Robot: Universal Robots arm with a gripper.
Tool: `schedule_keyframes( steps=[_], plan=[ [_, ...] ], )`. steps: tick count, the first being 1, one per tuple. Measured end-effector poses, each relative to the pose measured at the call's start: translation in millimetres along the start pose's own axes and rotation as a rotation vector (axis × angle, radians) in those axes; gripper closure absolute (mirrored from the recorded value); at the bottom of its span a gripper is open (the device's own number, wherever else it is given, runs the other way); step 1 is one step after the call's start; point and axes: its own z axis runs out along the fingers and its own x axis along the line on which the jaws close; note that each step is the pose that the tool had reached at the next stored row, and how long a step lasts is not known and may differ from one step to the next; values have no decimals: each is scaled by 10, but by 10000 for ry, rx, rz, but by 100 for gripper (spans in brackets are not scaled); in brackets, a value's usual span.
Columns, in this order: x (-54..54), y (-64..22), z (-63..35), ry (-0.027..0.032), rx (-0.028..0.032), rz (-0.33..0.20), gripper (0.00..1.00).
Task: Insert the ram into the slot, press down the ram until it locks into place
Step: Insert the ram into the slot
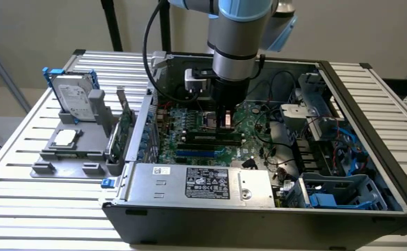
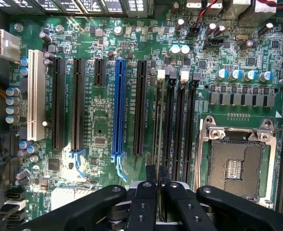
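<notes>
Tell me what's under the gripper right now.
The ram, edge-on, clamped in the gripper, lined up along the slot. The ram covers most of that slot, so whether it is seated cannot be seen.

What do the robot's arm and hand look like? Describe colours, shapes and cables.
The arm is a silver-grey cylinder with a light blue joint cap and a black cable looping beside it. The hand is black, with two slim fingers and round screw heads.
</notes>
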Motion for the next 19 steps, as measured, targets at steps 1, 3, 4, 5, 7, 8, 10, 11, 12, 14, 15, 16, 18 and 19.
schedule_keyframes(
  steps=[1, 3, 4, 5, 7, 8, 10, 11, 12, 14, 15, 16, 18, 19],
  plan=[
    [-2, 0, 0, 0, 0, 0, 87],
    [-10, -1, 2, -3, 2, -1, 87],
    [-13, -1, 2, -1, 1, -1, 87],
    [-12, -1, 3, 2, 1, -2, 87],
    [-14, -1, 12, 2, 1, -1, 87],
    [-14, -1, 18, 5, 1, -1, 87],
    [-14, -1, 31, 5, 2, -1, 87],
    [-14, -1, 31, 8, -1, 0, 87],
    [-14, 0, 31, 8, -2, 1, 85],
    [-14, 0, 23, 8, -4, 0, 78],
    [-13, 0, 1, 8, -20, -1, 78],
    [-12, 0, -23, 6, -41, -2, 78],
    [-10, 1, -67, 5, -85, -4, 78],
    [-9, 2, -88, 5, -109, -6, 78]
  ],
)
